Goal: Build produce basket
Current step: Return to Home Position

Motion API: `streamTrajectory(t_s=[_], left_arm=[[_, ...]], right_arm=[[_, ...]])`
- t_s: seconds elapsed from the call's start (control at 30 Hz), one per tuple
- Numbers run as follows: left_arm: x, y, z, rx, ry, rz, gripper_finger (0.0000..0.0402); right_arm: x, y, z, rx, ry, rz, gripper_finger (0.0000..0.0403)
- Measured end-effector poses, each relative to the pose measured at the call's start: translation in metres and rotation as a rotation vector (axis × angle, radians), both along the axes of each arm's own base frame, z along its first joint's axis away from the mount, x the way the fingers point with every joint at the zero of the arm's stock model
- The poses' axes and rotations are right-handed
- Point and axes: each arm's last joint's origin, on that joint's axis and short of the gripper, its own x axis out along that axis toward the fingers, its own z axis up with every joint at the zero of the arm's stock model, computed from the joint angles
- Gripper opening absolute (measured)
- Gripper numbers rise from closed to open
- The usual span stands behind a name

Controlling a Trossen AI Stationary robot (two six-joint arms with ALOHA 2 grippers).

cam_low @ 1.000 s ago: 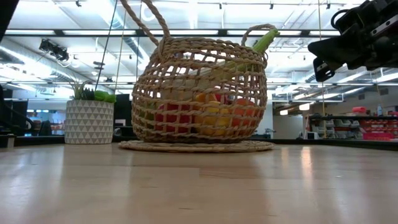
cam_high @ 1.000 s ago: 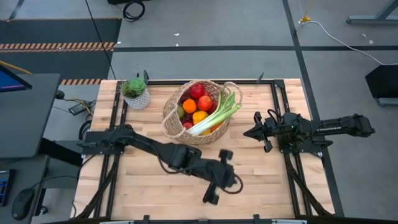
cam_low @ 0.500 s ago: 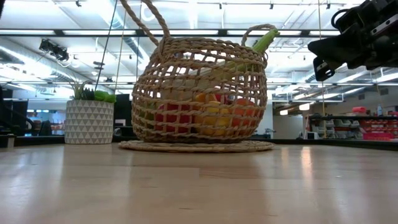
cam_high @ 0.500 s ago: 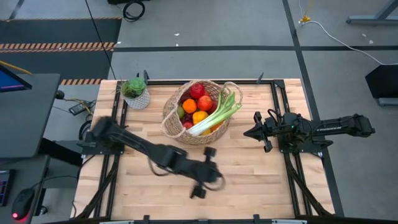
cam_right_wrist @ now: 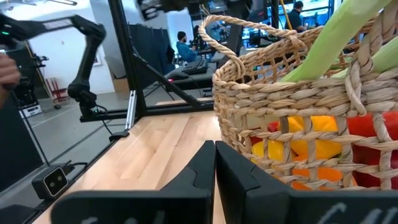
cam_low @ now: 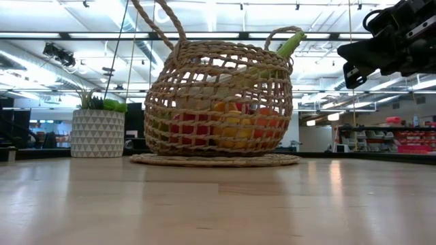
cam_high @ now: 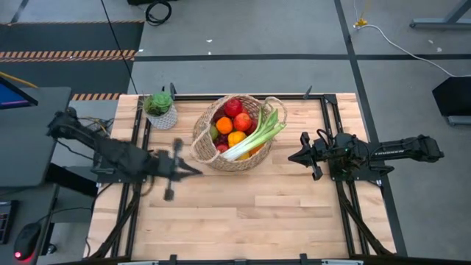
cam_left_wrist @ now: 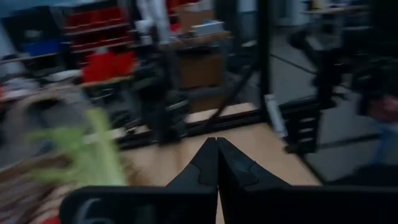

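The tan wicker basket [cam_high: 232, 134] stands on its flat base at the table's far middle, also seen in the low view [cam_low: 218, 102] and in the right wrist view [cam_right_wrist: 292, 106]. It holds red apples, oranges [cam_high: 224, 124] and yellow fruit. A green-white leek [cam_high: 257, 132] lies on them, its green end sticking out over the rim [cam_low: 291, 42]. My left gripper [cam_high: 197, 171] is shut and empty, left of the basket and pointing right, past its near side. My right gripper [cam_high: 292, 157] hovers shut and empty to the basket's right [cam_right_wrist: 214, 144].
A small white pot with a green plant [cam_high: 160, 110] stands at the far left, near the basket [cam_low: 97, 133]. Bare wooden tabletop [cam_high: 250, 213] stretches across the whole near half. Black frame rails [cam_high: 136, 158] run along the left and right sides.
My left arm has swung quickly from the near middle of the table back toward the left edge, turning as it went, so its gripper now points right, past the basket's near side. The right arm, the basket and the produce have stayed where they were.
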Motion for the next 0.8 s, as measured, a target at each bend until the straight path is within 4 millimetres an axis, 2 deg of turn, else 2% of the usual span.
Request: streamTrajectory(t_s=[0.13,0.3,0.5,0.67,0.8], left_arm=[[-0.028,0.025,-0.023,-0.027,-0.006,0.128,0.0],[-0.05,0.045,-0.053,-0.077,-0.012,0.255,0.0002],[-0.069,0.055,-0.076,-0.06,-0.028,0.282,0.0002],[-0.082,0.06,-0.097,-0.064,0.025,0.287,0.0002],[-0.089,0.064,-0.106,-0.083,0.0,0.328,0.0002]], right_arm=[[0.0,0.0,0.0,-0.002,0.0,0.0,0.0017],[0.0,0.0,0.001,-0.038,-0.014,-0.002,0.0017],[0.0,0.0,0.001,0.016,-0.01,0.001,0.0017],[0.0,0.0,0.001,0.018,-0.012,0.0,0.0017],[0.0,0.0,0.001,0.023,-0.011,0.001,0.0017]])
